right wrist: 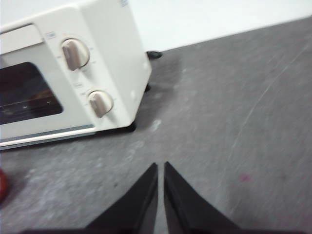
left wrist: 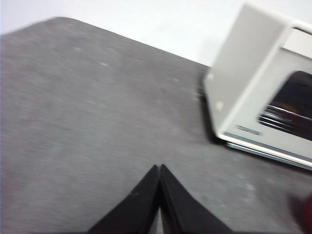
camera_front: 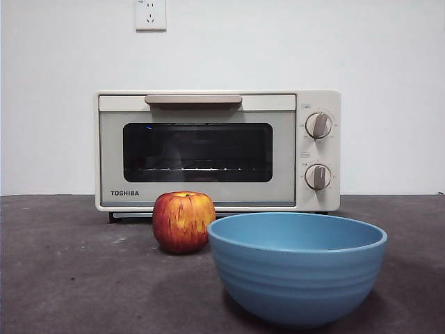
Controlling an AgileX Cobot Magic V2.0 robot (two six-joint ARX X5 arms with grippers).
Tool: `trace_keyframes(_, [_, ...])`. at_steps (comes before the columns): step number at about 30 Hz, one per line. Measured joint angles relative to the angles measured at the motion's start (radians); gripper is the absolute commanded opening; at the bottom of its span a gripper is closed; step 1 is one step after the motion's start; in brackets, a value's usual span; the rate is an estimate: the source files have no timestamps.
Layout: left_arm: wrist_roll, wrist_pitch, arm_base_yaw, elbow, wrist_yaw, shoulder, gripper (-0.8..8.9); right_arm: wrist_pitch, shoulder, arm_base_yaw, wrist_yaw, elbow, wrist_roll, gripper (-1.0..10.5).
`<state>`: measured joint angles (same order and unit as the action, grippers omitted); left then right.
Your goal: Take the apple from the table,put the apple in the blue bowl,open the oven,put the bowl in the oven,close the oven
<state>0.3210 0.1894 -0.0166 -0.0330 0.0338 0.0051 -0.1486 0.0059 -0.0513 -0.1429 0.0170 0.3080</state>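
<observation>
The table (camera_front: 62,278) runs flat and bare to the left of the apple (camera_front: 183,221) and to the right of the bowl (camera_front: 297,268). In the left wrist view the table's far edge meets a white wall, with bare surface between the left gripper (left wrist: 159,168) and the oven's side. In the right wrist view, bare table lies beside the oven's knob end, marked with pale scuffs.

The oven (camera_front: 217,149) stands at the back against the wall, door closed, bar handle along the top of the door, two knobs on the right panel.

The apple sits on the table in front of the oven's lower left, upright, red with yellow-orange streaks. The bowl, blue and ridged, stands nearest the camera, just right of the apple; contact between them cannot be determined. No contents show above its rim.

Left gripper: jaws together, holding nothing, above bare table. Right gripper (right wrist: 161,165): jaws nearly together, holding nothing, above bare table.
</observation>
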Motion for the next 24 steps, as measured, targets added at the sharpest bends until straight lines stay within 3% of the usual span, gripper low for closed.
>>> trace_keyframes(4, [0.028, 0.101, 0.000, -0.039, 0.079, 0.000, 0.07, -0.062, 0.001, 0.000, -0.014, 0.032, 0.066, 0.0])
trace_keyframes(8, [0.061, 0.151, 0.000, -0.083, 0.111, 0.012, 0.07, -0.072, 0.004, 0.000, -0.042, 0.111, 0.087, 0.0])
trace_keyframes(15, [0.113, 0.163, -0.001, -0.224, 0.255, 0.113, 0.07, -0.162, 0.141, -0.001, -0.119, 0.268, 0.089, 0.0])
trace_keyframes(20, [0.105, 0.244, -0.001, -0.352, 0.360, 0.244, 0.07, -0.248, 0.306, -0.019, -0.223, 0.421, 0.034, 0.0])
trace_keyframes(24, [0.048, 0.329, 0.000, -0.475, 0.469, 0.357, 0.07, -0.357, 0.460, -0.054, -0.309, 0.557, -0.051, 0.0])
